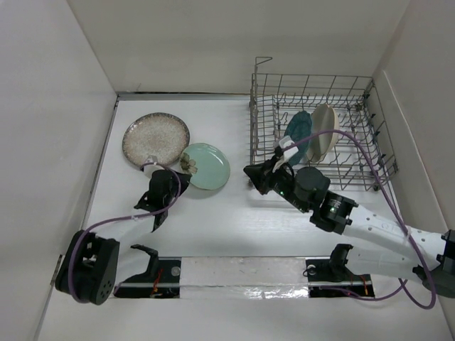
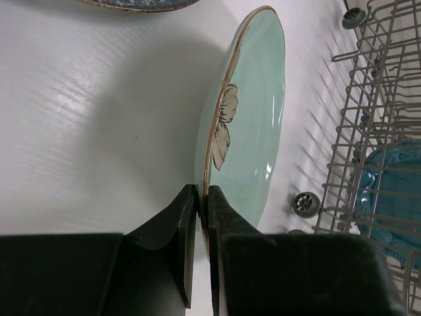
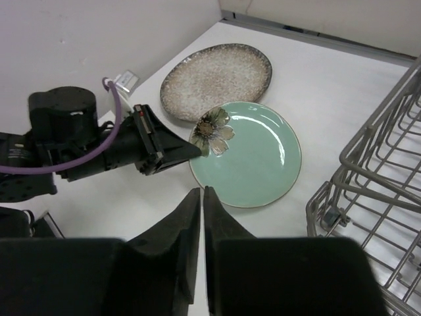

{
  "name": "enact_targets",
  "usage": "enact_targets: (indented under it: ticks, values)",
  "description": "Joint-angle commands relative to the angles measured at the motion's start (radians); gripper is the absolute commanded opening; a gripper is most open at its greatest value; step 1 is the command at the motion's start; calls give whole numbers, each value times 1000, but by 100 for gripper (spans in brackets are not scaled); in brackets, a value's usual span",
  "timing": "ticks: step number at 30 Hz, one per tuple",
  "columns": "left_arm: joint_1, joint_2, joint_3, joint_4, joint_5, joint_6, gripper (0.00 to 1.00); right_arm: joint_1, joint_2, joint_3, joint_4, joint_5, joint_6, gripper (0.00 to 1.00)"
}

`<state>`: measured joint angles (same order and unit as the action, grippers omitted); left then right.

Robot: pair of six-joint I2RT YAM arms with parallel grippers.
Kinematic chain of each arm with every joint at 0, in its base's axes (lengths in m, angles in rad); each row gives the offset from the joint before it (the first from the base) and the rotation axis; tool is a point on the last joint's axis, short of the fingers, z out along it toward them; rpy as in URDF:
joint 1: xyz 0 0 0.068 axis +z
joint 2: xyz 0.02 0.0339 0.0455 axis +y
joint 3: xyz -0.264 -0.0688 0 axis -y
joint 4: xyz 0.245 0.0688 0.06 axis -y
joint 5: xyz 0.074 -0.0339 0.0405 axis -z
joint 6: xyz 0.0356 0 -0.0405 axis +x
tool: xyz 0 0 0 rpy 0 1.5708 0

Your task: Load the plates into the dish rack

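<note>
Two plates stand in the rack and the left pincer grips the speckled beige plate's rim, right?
No. The left wrist view shows the left pincer gripping the rim of the mint green plate; the speckled beige plate lies beside it. The teal plate and cream plate do stand in the rack.

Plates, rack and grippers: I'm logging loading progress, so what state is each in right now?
dark teal plate: standing on edge in the dish rack.
cream plate: standing on edge in the dish rack, beside the dark teal plate.
mint green plate: held up off the table, rim pinched by the left gripper.
speckled beige plate: flat on the table, not held.
dish rack: holds two plates.
left gripper: shut on the mint green plate.
right gripper: shut, empty.
</note>
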<state>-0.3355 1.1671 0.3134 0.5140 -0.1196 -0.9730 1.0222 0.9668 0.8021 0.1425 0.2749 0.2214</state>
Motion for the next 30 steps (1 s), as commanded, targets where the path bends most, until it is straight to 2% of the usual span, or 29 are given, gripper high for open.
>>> enact_targets:
  ticks: [1, 6, 11, 13, 16, 18, 24, 30]
  values:
    - [21, -154, -3, 107, 9, 25, 0, 6, 33, 58, 45, -34, 10, 17]
    - [33, -300, -5, 0, 17, 69, 0, -53, 145, 95, 52, -127, 27, 43]
    - [43, -412, 1, -86, 47, 100, 0, -106, 272, 164, 49, -317, 1, 51]
    - [52, -435, 3, -103, 73, 105, 0, -135, 341, 215, 45, -414, -30, 58]
    - [52, -481, 15, -153, 95, 120, 0, -177, 442, 314, -15, -541, -91, 64]
    - [52, -524, 32, -207, 98, 138, 0, -201, 487, 365, -59, -562, -119, 69]
    - [52, -648, 122, -364, 94, 204, 0, -318, 645, 537, -130, -675, -165, 79]
    - [52, -707, 197, -453, 109, 232, 0, -379, 789, 693, -251, -827, -243, 81]
